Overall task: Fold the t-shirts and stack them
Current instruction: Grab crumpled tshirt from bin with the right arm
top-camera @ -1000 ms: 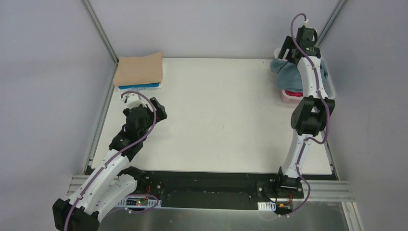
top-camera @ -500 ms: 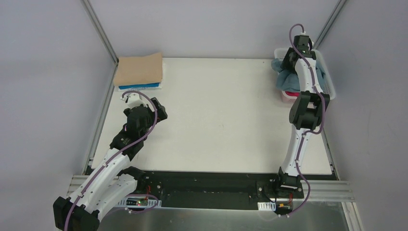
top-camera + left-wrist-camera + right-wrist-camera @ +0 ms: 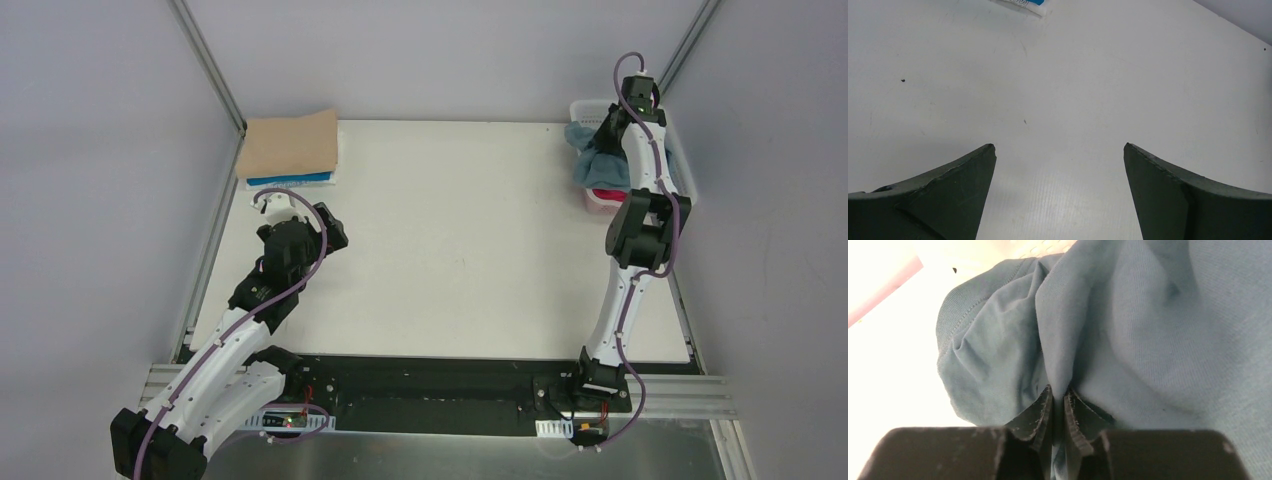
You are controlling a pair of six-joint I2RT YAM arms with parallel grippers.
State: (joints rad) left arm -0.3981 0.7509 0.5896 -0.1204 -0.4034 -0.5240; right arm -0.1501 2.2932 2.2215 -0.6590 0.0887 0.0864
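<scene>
There's the teal tee (image 3: pixel 598 165), bunched in a heap in the upper right of the overhead frame and hanging over the left rim of the basket (image 3: pixel 583 105). Up close in the right wrist view, the teal tee (image 3: pixel 1148 340) fills the middle and right of the frame, rumpled into deep folds. And here's the grip: the right jaws are pressed almost together, pinching a ridge of that cloth at bottom centre, a finger (image 3: pixel 1040 412) on either side of the fold. From overhead we see the right arm (image 3: pixel 625 300) stretched up the right side of the frame, its wrist right over the heap. Just below the teal, a sliver of the magenta tee (image 3: pixel 603 194) peeks out at the basket's lower end; how it lies in there we cannot tell.

Over to the upper left corner of the desk (image 3: pixel 460 240) now. The tan tee (image 3: pixel 290 145) lies folded flat on top of the blue tee (image 3: pixel 290 180), of which we see only a strip along the lower edge. That's a neat pile of two, well apart from the basket.

Below that pile sits the left arm (image 3: pixel 260 290), bent, its wrist left of centre. In its wrist view the left jaws are spread wide, a finger (image 3: pixel 948 195) in each bottom corner, with white desk (image 3: pixel 1073 100) showing between them. A scrap of blue and white shows at the top edge of that frame, too little for us to name.
</scene>
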